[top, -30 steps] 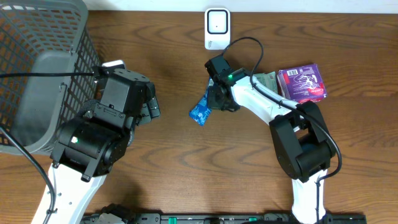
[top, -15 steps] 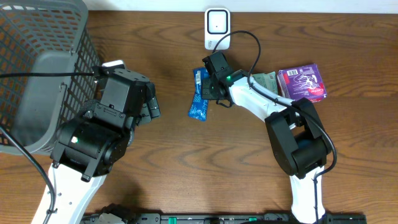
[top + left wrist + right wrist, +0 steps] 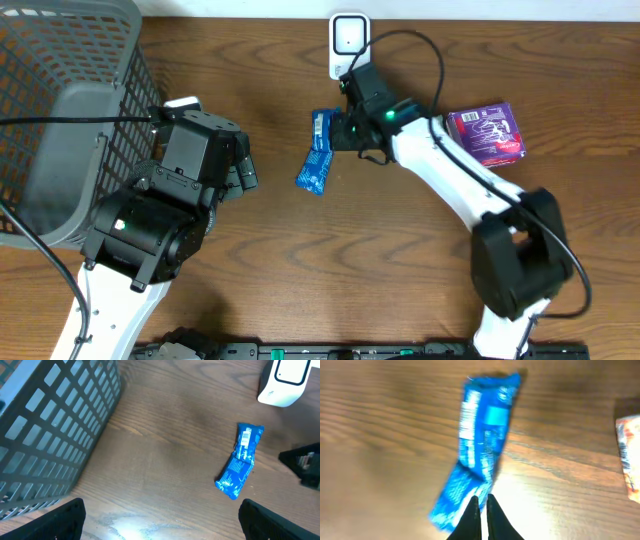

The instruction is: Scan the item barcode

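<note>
I see the packet (image 3: 315,152) lying flat on the table (image 3: 300,260), below the scanner (image 3: 348,40). My right gripper (image 3: 482,510) is raised above the table to its right, pinched together on nothing. The left gripper (image 3: 241,171) gapes wide, well apart.

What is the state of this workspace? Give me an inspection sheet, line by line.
Surface: wooden table, no spills seen.
Job's things: blue wrapper lying on the table, apart from the white scanner.
Clutter: purple packet at the right; grey basket at the left.
Grippers: left gripper open and empty above the table; right gripper shut, tips raised clear of the wrapper.
Cables: black cable across the basket; another black cable loops beside the scanner.
Surroundings: nothing seen.
</note>
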Controlling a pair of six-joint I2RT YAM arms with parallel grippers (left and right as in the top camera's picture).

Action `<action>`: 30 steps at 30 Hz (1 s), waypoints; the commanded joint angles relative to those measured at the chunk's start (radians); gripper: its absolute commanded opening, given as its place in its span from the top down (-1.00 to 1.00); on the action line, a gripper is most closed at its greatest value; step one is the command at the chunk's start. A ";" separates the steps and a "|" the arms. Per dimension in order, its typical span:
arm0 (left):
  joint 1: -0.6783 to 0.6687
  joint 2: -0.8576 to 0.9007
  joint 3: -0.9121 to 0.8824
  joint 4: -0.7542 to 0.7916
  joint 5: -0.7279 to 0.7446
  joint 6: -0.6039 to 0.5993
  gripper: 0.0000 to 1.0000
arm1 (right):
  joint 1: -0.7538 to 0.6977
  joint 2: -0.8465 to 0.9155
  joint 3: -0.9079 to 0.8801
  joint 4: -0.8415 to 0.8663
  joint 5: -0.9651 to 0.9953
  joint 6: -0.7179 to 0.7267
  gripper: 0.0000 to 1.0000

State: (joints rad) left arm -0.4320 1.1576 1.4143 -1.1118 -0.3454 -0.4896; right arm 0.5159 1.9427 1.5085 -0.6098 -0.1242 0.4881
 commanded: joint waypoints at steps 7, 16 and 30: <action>0.006 0.000 0.005 -0.002 -0.010 0.010 -0.95 | 0.116 0.138 -0.003 -0.012 -0.043 -0.010 0.98; 0.006 0.000 0.005 -0.002 -0.010 0.010 -0.96 | 0.144 0.174 0.003 -0.109 -0.055 -0.012 0.98; 0.006 0.000 0.005 -0.002 -0.010 0.010 -0.96 | 0.068 -0.003 0.033 0.030 0.197 -0.058 0.95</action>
State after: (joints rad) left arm -0.4320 1.1576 1.4143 -1.1118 -0.3454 -0.4896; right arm 0.5995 1.9404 1.5291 -0.6292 -0.0498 0.4438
